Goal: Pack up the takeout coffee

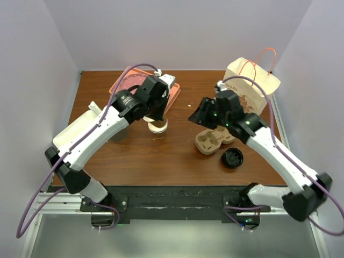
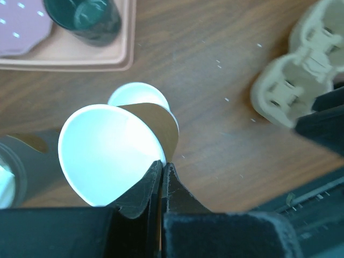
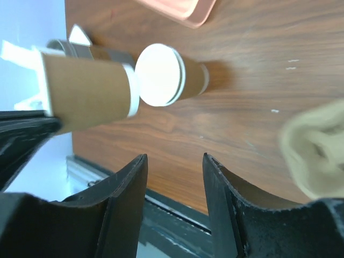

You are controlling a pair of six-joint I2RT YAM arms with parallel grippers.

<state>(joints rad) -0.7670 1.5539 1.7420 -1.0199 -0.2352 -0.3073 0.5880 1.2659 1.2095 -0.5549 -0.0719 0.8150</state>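
Note:
My left gripper (image 2: 163, 164) is shut on the rim of a tan-brown paper cup (image 2: 107, 153) with a white inside and no lid, and holds it tilted above the table. A second lidless paper cup (image 2: 138, 97) stands right under it. In the right wrist view the held cup (image 3: 88, 91) lies sideways beside the standing cup (image 3: 172, 75). My right gripper (image 3: 174, 157) is open and empty, hovering to the right of both cups, above the pulp cup carrier (image 1: 212, 140). No lidded takeout coffee shows in any view.
A loose black lid (image 1: 233, 158) lies in front of the carrier. A paper bag (image 1: 252, 86) with orange handles stands at the back right. The pink tray (image 2: 80, 59) at the back holds a dark green mug (image 2: 86, 19). A white container (image 1: 72, 134) and a grey cylinder (image 1: 117, 133) sit at the left.

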